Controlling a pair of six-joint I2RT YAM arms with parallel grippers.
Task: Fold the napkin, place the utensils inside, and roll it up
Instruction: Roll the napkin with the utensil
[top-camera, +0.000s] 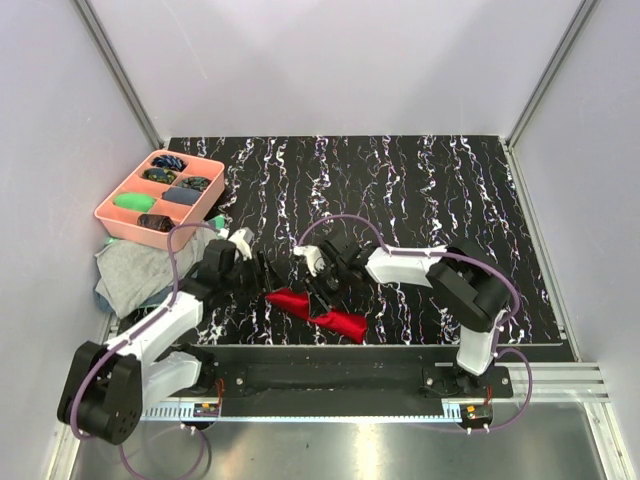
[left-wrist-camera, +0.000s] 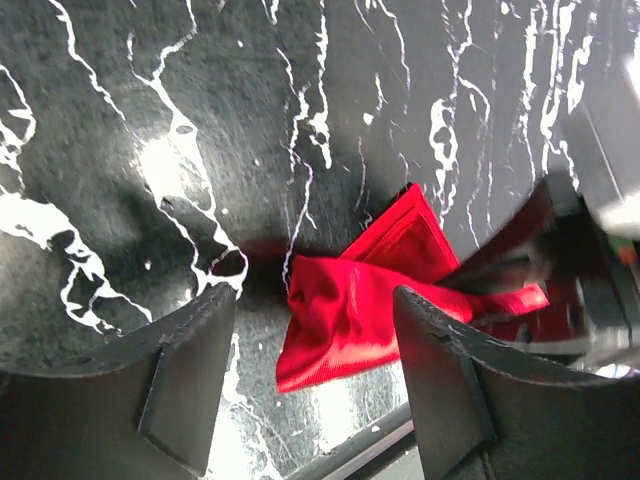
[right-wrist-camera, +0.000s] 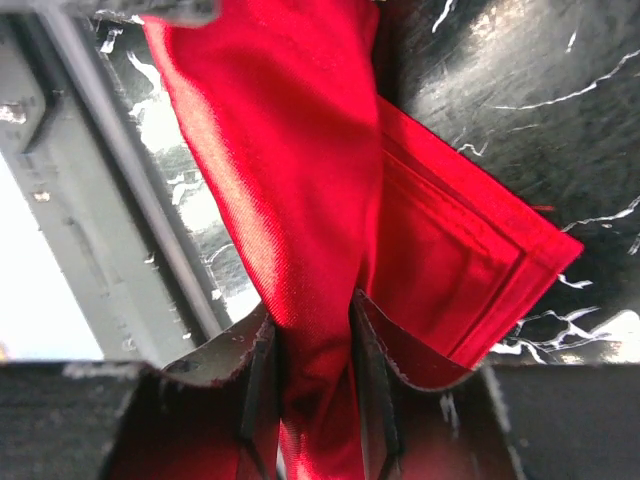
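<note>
Both arms (top-camera: 150, 335) have white link shells joined by bulky black joint housings, with thin purple cables (top-camera: 345, 220) looping alongside. Each stands on a black base (top-camera: 462, 378) bolted to a dark rail. The fingers (left-wrist-camera: 185, 375) are matte black, wedge-shaped, with scuffed edges.

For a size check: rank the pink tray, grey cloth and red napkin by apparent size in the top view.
1. pink tray and grey cloth: look alike, and the left arm hides part of the cloth, so not ranked.
2. red napkin: smallest, a bunched strip.
</note>
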